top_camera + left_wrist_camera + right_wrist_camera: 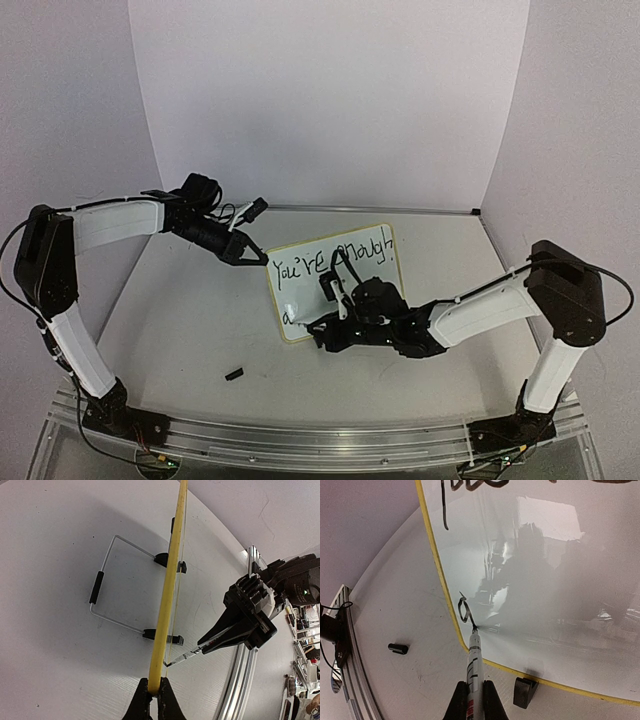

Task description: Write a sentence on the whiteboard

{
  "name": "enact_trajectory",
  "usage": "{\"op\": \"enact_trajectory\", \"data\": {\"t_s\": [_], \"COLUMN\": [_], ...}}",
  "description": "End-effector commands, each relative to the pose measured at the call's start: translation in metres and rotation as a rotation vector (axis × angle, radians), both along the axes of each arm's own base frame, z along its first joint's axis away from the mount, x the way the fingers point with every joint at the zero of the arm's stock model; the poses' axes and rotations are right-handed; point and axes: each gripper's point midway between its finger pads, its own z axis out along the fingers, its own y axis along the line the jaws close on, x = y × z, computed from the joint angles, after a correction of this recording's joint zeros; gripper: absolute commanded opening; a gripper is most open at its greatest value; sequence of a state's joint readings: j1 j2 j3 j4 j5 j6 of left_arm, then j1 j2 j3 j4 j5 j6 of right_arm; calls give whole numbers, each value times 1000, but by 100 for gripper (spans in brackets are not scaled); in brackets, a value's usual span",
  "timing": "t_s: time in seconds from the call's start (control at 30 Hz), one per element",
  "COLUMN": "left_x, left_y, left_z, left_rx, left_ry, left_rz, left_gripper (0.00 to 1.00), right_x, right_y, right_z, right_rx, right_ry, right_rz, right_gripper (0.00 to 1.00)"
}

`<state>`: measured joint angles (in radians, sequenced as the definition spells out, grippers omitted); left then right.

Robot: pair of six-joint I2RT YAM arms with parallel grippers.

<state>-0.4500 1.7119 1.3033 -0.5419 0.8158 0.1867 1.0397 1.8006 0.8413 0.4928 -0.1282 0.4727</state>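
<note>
Fingers of the left gripper: pinched shut on the pale-yellow rim of the whiteboard, at its upper-left corner in the top view. In the left wrist view, gripped at the bottom middle of the frame, with the board seen edge-on and running up toward the top.

Fingers of the right gripper: closed on a marker, at the bottom of the right wrist view. Marker pointing up the frame, tip touching the board just inside the rim near its lower-left corner.

Whiteboard: centre of the top view, standing tilted on the table, between the two grippers. Behind it, left of the rim in the left wrist view, a bent wire stand and two black clip feet.

Sentence: "You're enough" in thin black letters along the upper part of the board. Below it, at the lower left, only a small looped stroke right at the marker tip. Rest of that lower line hidden by the right arm in the top view.

Small black cap: lying alone on the table, lower left of the board, well apart from both grippers.
</note>
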Motion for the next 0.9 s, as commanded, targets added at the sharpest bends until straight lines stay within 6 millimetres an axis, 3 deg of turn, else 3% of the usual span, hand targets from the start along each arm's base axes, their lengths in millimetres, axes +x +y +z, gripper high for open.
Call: {"op": "enact_trajectory", "data": {"t_s": [0.0, 0.2, 0.3, 0.87], "left_x": [-2, -3, -2, -3], "left_y": [-1, -1, -1, -1], "left_z": [4, 4, 4, 4], "left_rx": [43, 43, 42, 43], "left_ry": [-72, -70, -72, -71], "left_rz": [-19, -20, -20, -20], "left_gripper": [0, 0, 0, 0], "right_x": [9, 7, 10, 30], "right_y": [-5, -1, 1, 5], "right_z": [25, 64, 73, 52], "right_rx": [27, 121, 139, 62], "right_ry": [-45, -91, -102, -123], "right_rz": [-44, -24, -29, -100], "right_gripper": [0, 0, 0, 0]}}
